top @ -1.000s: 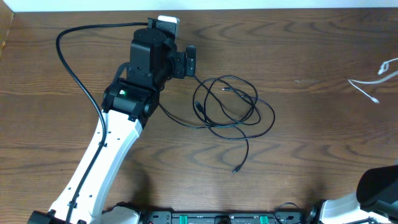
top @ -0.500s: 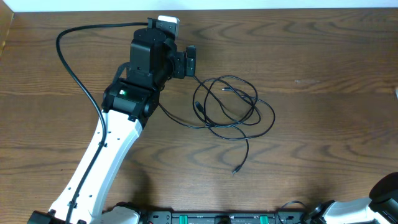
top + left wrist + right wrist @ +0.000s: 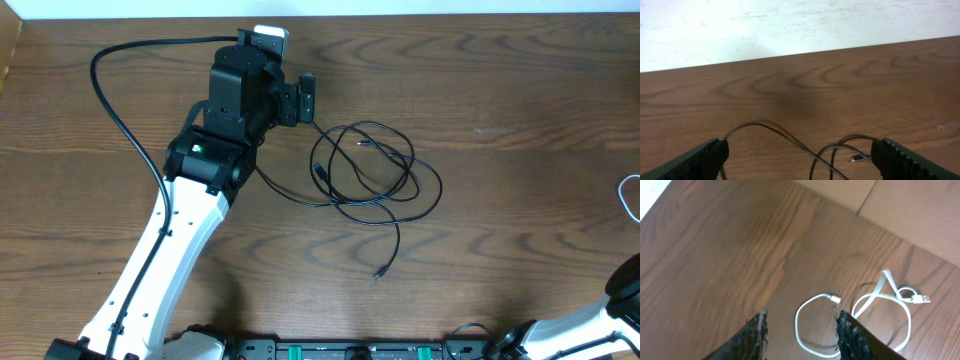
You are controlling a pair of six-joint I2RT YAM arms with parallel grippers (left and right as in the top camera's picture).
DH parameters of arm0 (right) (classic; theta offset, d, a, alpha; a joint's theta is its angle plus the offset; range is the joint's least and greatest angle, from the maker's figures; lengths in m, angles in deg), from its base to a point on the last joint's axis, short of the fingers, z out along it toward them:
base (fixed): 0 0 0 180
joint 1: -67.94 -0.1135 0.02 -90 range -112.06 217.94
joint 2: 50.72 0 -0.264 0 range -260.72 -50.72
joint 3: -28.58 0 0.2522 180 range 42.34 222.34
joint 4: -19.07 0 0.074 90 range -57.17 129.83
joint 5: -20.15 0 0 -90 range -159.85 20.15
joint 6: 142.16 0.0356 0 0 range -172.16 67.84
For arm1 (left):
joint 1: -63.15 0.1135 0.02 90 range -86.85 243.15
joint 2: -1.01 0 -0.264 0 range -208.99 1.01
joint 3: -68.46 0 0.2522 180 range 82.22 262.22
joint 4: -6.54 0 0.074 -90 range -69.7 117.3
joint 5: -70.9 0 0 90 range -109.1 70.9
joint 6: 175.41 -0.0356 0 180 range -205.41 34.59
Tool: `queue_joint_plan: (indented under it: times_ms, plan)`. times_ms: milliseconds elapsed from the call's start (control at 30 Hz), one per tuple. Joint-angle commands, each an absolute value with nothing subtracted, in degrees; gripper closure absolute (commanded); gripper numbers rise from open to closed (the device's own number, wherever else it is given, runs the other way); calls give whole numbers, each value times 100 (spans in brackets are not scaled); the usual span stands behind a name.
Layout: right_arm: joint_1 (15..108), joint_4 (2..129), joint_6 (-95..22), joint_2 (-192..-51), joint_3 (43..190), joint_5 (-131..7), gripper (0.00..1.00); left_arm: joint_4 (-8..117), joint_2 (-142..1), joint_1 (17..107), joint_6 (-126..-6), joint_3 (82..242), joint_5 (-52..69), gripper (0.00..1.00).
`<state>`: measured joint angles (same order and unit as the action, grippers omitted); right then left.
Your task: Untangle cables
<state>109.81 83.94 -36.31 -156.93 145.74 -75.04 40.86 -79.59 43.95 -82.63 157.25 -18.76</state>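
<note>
- The white cable curves just above the bottom edge and behind the right-hand finger of the right pincer; overhead, only a sliver shows at the frame edge.
- The black cables leave the lower edge between the fingers of the left pincer; their plug is too small to identify.

Wood-grain table, white wall (faintly mottled)

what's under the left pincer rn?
Thin black cable strands lying on the brown wooden table, between the open left pincer fingers. Overhead, the white left arm covers where one strand continues.
</note>
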Motion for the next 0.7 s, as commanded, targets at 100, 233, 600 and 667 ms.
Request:
queue_joint_plan:
  times_ms: [100, 233, 600, 667]
  plan:
    - [10856, 9247, -3397, -15562, 14615, -6564, 52, 4088, -8029, 4408, -8300, 15816, -1837, 4]
    - [10679, 9618, -3622, -15562, 14615, -5983, 51, 4171, -8029, 4408, -8298, 15816, -1793, 4]
    - [8878, 9754, -5696, -15562, 14615, -4396, 42, 4560, -8029, 4440, -8446, 15816, -1371, 4]
    - [8469, 9634, -5764, -15573, 14615, -4499, 41, 4586, -8029, 4499, -8376, 15816, -1371, 4]
